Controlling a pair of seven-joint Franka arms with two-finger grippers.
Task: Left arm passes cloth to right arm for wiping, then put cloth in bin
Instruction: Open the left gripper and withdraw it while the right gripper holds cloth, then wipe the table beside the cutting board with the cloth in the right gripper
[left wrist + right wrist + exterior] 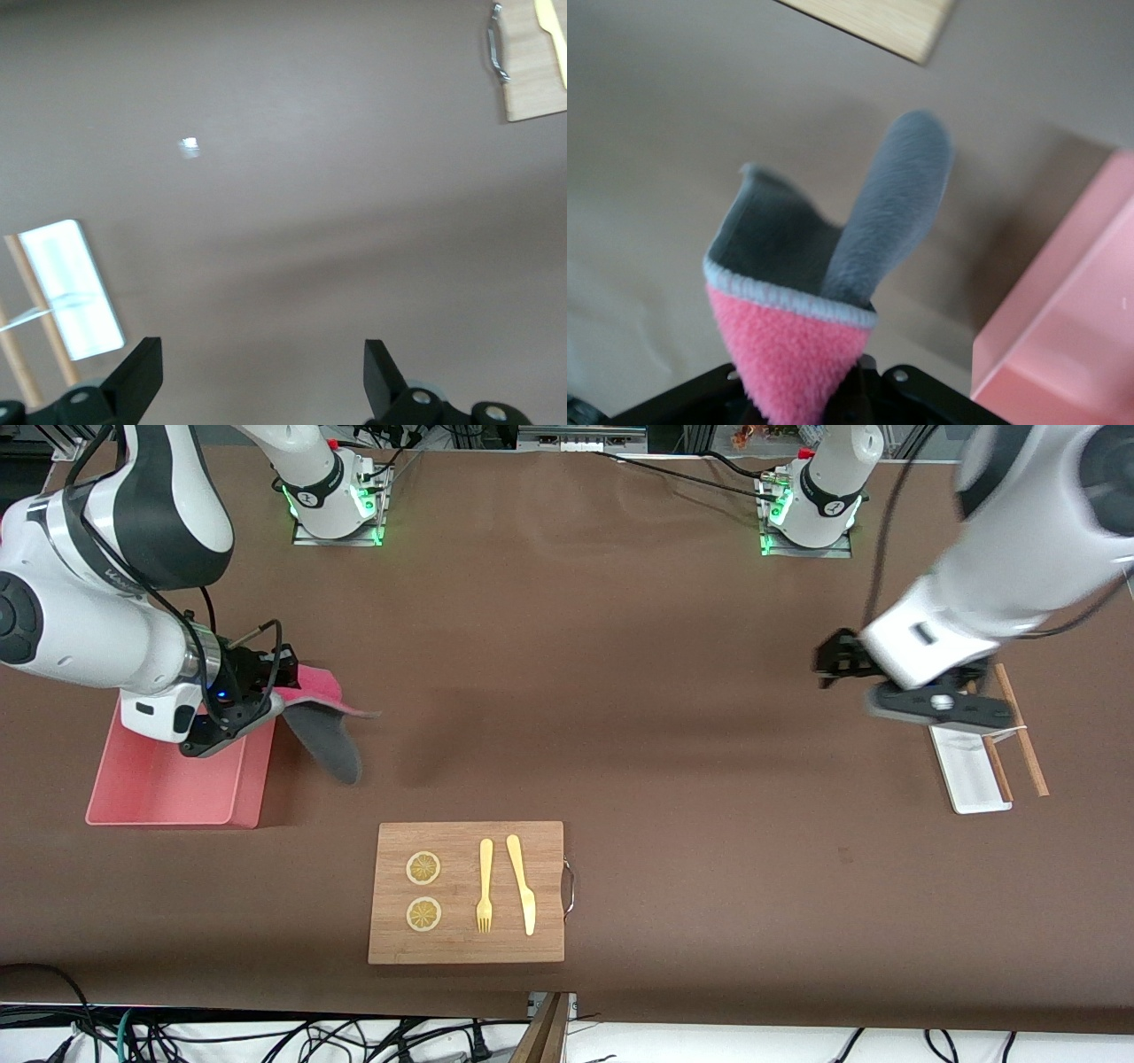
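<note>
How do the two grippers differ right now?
The right gripper is shut on the cloth, while the left gripper is open and empty. The right gripper hangs by the bin edge; the left gripper is over the white tray. Both are off the table.

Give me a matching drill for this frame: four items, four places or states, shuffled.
1 cloth
2 bin
3 left gripper
4 fork

a open, above the white tray
b on the cutting board
c held in the right gripper
d on the table at the right arm's end

Pairs: 1-c, 2-d, 3-a, 4-b
</note>
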